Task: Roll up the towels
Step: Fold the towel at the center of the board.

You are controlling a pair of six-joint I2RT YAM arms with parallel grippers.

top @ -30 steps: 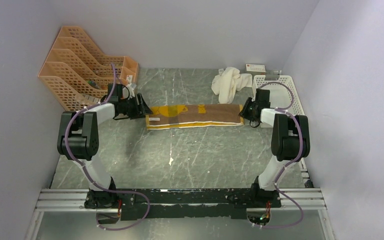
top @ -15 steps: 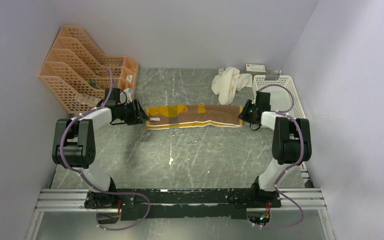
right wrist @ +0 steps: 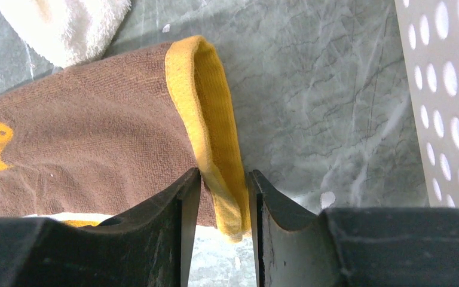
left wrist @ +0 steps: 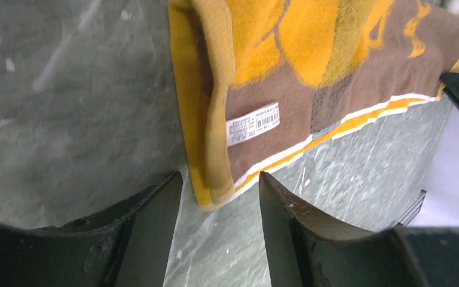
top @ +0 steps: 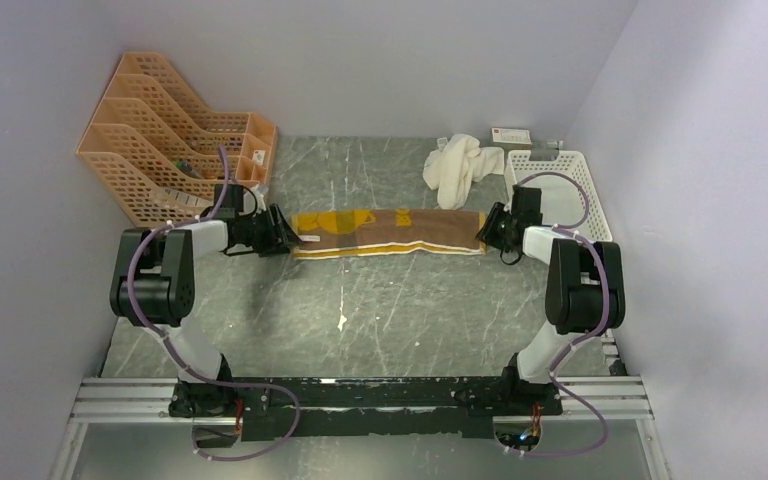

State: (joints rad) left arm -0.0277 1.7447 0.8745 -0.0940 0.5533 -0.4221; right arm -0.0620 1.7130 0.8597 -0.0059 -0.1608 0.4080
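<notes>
Stretching from left to right across the middle of the grey marbled table (top: 390, 310), the brown towel (top: 390, 231) lies folded into a long narrow strip. Its long axis runs side to side in the overhead view and its two short ends point at the arms. That layout looks chosen so each arm can take one end before a roll begins. An orange file rack (top: 160, 140) stands in the upper left of the frame and a white perforated basket (top: 588, 185) in the upper right, both clear of the strip. The cream towel (top: 455, 168) sits crumpled, not yet rolled, just above the strip's right end and beside the basket. The left gripper (top: 290, 238) waits at the strip's left end, jaws apart, with the towel's mustard corner in the gap and touched by neither finger. The right gripper (top: 484, 230) straddles the upright yellow hem (right wrist: 206, 119) at the right end. The hem fills the narrow gap, but whether it is pinched cannot be told. A white barcode label (left wrist: 253, 123) faces up near the left end.
</notes>
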